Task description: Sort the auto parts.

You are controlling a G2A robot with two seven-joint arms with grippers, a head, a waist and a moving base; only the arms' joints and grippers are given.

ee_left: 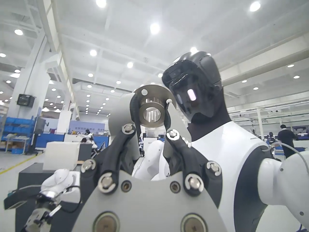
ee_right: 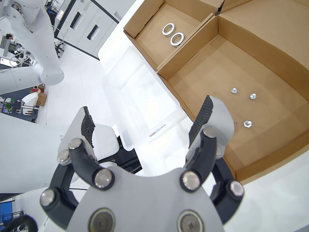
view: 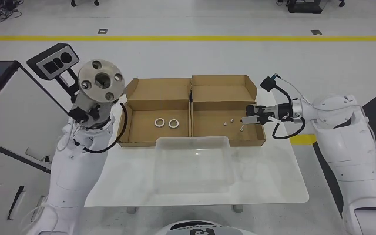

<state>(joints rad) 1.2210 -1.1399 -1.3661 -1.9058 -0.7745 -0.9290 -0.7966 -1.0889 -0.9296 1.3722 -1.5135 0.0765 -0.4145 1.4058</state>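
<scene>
White table (view: 276, 176) w/ two cardboard boxes (view: 141, 126), grey floor (view: 188, 17).

**Flanged metal sleeve** (ee_left: 152, 108): round, holes through the flange, ribbed bore. It is clamped in my left jaws and held aloft just outside the left wall of the left cardboard box (view: 141, 126).

**Two white rings** (ee_right: 168, 28): flat, side by side, near that box's middle.

**Three small silver fasteners** (ee_right: 252, 96): loosely grouped on the floor of the right cardboard box (view: 205, 129), which adjoins the left one.
</scene>
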